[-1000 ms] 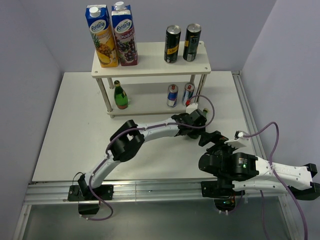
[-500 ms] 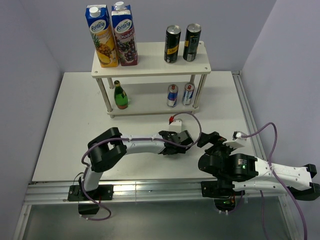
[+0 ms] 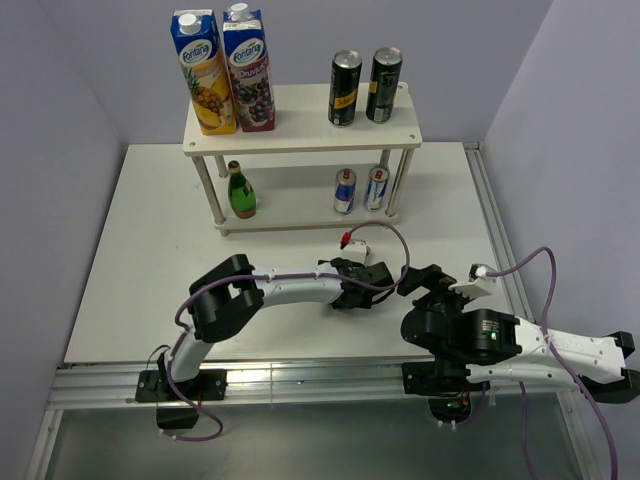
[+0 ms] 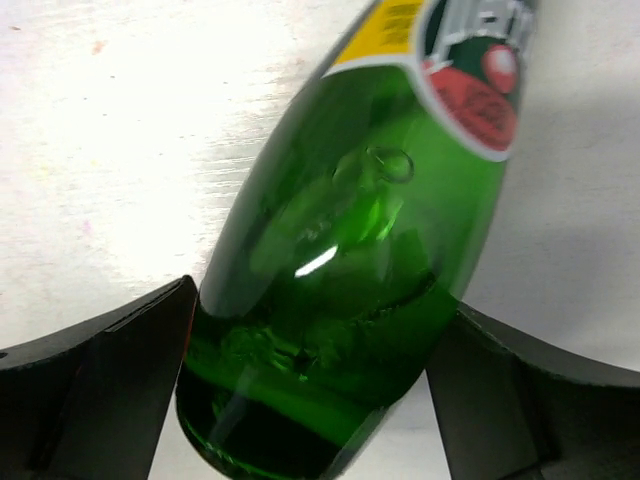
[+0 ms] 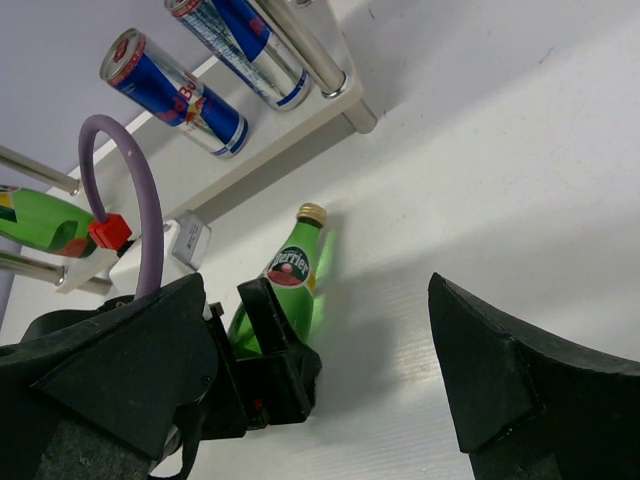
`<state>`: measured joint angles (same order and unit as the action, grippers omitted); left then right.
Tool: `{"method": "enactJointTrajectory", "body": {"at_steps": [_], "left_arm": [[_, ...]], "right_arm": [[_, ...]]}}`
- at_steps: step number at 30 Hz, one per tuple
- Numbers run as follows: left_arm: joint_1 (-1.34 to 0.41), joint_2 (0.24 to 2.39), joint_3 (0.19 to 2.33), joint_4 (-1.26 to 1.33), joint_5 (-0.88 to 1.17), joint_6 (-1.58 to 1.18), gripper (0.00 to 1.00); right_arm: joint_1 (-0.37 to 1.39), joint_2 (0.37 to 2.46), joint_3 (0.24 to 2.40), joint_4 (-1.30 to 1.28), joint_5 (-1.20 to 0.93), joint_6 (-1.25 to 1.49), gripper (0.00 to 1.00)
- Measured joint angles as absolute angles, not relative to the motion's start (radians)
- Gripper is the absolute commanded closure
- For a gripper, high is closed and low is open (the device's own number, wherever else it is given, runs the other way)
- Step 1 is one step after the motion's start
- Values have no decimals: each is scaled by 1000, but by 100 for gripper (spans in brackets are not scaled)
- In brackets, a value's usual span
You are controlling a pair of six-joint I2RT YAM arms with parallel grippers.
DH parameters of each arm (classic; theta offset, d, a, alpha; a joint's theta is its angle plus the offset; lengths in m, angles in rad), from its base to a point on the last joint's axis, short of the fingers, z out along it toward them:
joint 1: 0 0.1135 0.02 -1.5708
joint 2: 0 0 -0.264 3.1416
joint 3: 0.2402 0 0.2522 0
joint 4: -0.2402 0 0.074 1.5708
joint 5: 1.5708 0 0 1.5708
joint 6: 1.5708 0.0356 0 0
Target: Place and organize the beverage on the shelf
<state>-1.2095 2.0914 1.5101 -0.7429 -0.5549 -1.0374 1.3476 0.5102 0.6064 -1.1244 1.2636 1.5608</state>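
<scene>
Left gripper (image 4: 318,312) stood spread wide astride the fat end of the green bottle (image 5: 290,268), low-centre in your top view on the table (image 3: 150,260) below the shelf (image 3: 300,140); its long axis slanted ahead to the right, neck leading.

Seen from above, the bottle (image 5: 290,275) on the tabletop (image 3: 150,260) cannot be made out under the left arm (image 3: 300,283). The left wrist view loses its neck and cap past the top edge and its base past the bottom; whether the left pincer (image 4: 322,300) touches the glass is unclear. The right wrist view hides its lower body behind that pincer, clips the right pincer (image 5: 320,290) at the frame, and crops one can (image 5: 250,40) and the shelved bottle (image 5: 30,220).
</scene>
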Motion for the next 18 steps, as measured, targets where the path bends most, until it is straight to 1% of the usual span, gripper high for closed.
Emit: {"method": "enactJointTrajectory", "body": {"at_steps": [7, 10, 13, 18], "left_arm": [[-1183, 2119, 1581, -870, -565, -980, 4], [-1164, 2143, 1626, -918, -570, -936, 5], [-1146, 2170, 1674, -954, -572, -894, 8], [-1133, 2190, 1711, -982, -568, -852, 8]], "right_arm": [[1348, 501, 600, -1113, 1264, 1536, 0], [1348, 501, 600, -1107, 1264, 1532, 0], [1348, 501, 600, -1101, 1264, 1529, 0], [1348, 501, 600, -1099, 1264, 1528, 0]]}}
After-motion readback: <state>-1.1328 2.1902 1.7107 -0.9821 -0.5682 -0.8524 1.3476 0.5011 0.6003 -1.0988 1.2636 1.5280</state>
